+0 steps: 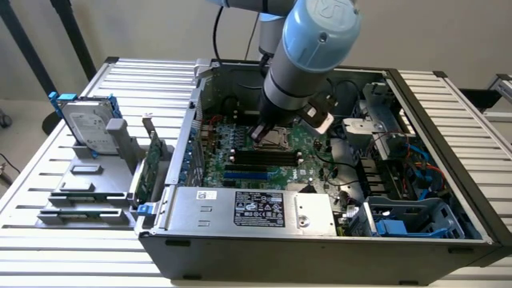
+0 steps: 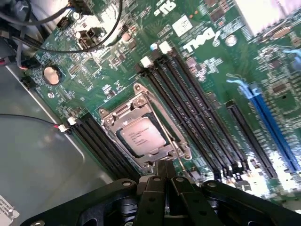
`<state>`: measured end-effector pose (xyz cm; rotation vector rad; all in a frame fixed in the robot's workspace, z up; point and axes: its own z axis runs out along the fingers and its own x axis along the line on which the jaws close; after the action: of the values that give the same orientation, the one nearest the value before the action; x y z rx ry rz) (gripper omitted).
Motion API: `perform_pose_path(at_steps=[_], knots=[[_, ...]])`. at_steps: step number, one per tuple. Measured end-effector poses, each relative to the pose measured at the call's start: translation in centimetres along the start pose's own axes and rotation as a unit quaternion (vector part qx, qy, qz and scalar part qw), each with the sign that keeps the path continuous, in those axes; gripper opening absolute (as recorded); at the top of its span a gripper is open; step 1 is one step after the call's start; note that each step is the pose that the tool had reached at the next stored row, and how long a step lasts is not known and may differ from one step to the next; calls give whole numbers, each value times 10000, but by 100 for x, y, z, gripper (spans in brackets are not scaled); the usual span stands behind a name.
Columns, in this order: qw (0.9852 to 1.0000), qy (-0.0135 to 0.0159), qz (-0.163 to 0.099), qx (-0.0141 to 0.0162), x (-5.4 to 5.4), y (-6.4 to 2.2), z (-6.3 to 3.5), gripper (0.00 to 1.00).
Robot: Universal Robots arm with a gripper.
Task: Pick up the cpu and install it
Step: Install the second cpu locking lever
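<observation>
Dull silver metal marks the cpu (image 2: 141,135), which lies flat inside the metal-framed socket (image 2: 143,129) on the green Dell motherboard (image 2: 207,70), beside the black memory slots (image 2: 197,108). The gripper (image 2: 165,170) hangs just above the socket's edge, its black fingers (image 2: 161,168) pressed together and holding nothing. In the exterior view the arm (image 1: 308,54) reaches down into the open computer case (image 1: 320,246), its tip over the socket (image 1: 276,137). A hard drive (image 1: 86,127) in blue brackets stands outside the case, well apart from the socket.
</observation>
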<state>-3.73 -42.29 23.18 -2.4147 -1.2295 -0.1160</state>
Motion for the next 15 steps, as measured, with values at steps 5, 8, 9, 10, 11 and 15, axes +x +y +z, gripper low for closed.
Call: perform_pose_path(at_steps=[5, 8, 9, 10, 11, 15], knots=[[10000, -6, 6, 8, -107, 43, -127, 11], [10000, -6, 4, 9, -151, 0, -121, 11], [10000, -6, 4, 9, -169, -20, -115, 11], [10000, -6, 4, 9, -187, -41, -109, 11], [10000, -6, 5, 9, -199, -54, -103, 11], [10000, 4, 1, 11, -206, -58, -76, 11]])
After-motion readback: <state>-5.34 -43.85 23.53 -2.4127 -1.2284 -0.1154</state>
